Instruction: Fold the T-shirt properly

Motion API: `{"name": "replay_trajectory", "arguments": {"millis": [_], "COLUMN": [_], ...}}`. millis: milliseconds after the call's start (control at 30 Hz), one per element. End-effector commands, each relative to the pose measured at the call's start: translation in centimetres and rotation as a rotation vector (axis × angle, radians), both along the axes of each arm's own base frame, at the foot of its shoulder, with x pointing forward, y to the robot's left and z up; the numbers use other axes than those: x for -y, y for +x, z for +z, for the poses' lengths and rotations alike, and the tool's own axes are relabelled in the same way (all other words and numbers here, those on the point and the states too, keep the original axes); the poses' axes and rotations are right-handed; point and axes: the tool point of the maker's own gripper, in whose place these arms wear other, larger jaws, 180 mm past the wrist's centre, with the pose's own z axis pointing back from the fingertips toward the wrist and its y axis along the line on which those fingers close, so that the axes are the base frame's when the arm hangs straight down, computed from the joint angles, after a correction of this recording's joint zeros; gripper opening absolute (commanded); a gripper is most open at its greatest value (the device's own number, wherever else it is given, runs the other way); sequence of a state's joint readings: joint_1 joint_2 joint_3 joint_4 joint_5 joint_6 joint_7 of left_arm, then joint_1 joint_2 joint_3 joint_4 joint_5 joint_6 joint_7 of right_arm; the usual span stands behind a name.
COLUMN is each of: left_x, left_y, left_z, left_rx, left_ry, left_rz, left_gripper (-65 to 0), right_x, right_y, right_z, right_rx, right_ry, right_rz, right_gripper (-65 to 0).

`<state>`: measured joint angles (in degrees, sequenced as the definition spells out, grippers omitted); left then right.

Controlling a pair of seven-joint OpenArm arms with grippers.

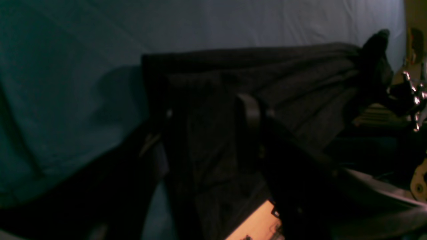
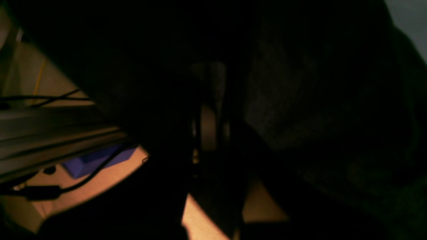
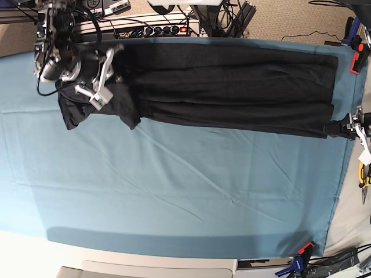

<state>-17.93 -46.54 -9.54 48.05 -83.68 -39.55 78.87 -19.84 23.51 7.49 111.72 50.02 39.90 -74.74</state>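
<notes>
Teal cloth is covering the surface while the T-shirt is lying stretched along its far edge, the right end effector clamping one end and the left end effector hovering part open by the opposite corner, apparently arranging the fabric for folding.

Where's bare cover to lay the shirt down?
The broad teal table cover below the stretched T-shirt in the base view is bare. It gets crowded along the top: the right hand grips the bunched end, and the left hand hovers by the other corner.
</notes>
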Motion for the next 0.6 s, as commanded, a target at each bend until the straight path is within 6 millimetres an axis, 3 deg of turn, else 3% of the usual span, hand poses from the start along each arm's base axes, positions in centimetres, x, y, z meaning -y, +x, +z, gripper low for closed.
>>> {"name": "replay_trajectory", "arguments": {"millis": [0, 567], "left_x": [-1.0, -1.0], "left_y": [1.0, 1.0], "left_z": [1.9, 1.9], "left_rx": [0.057, 0.057], "left_ry": [0.012, 0.012], "left_rz": [0.01, 0.01], "left_gripper": [-39.4, -39.4], "right_x": [-0.3, -0.3], "right_y": [0.1, -3.9], "right_z": [1.0, -0.6], "right_rx": [0.034, -0.076], "right_ry": [0.015, -0.004], "right_rz": [0.013, 0.03], "right_gripper": [-65.0, -65.0]}}
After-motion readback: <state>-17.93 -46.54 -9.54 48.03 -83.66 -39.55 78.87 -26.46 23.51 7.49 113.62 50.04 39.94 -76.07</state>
